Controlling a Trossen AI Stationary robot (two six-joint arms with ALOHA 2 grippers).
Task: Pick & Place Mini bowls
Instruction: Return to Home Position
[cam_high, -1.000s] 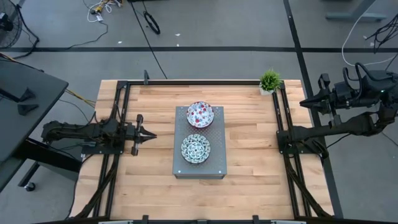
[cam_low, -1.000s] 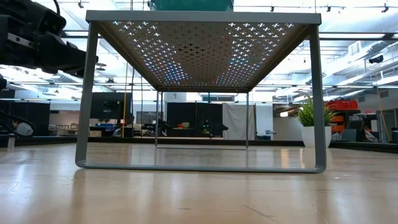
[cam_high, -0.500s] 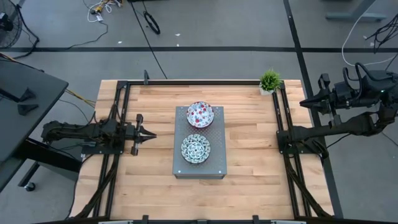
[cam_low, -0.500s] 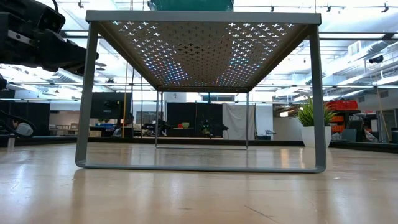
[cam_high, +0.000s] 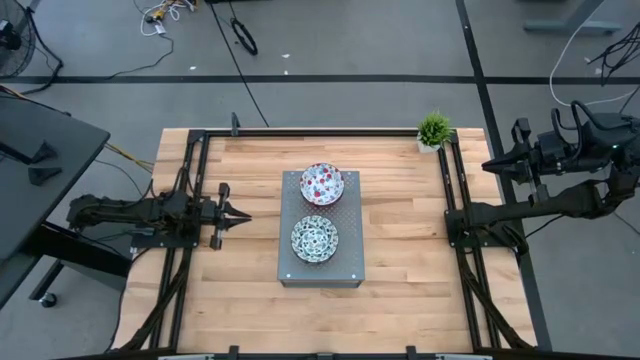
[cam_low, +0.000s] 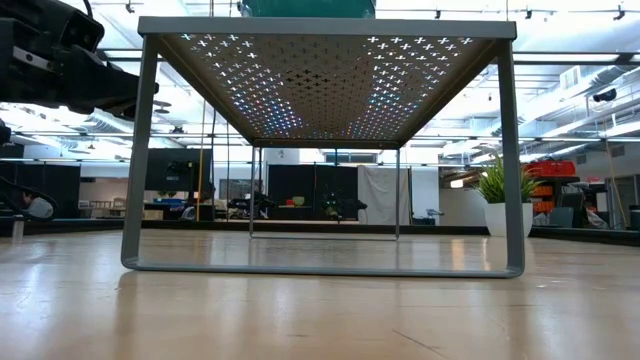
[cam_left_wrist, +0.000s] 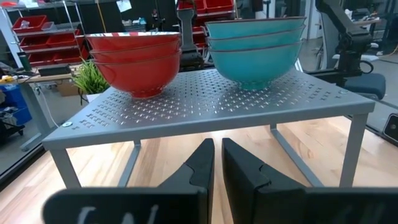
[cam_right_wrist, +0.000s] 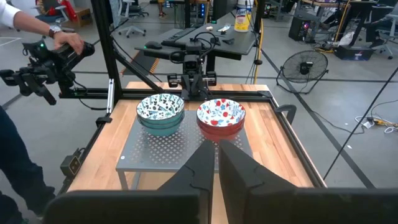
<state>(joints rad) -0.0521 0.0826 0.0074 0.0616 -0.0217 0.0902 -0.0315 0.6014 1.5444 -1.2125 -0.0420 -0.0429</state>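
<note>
Apparently nothing was left to place: the red-speckled white ceramic bowl stack and blue-green patterned bowl stack sat on the grey perforated shelf, with the left end effector and right end effector pinched together, empty.

The red bowls are white inside with red floral speckle and plain red outside. The green bowls are white inside with a blue-green pattern and plain teal outside. The shelf is grey, pierced with small crosses. The table is pale striped wood. The plant is green.
</note>
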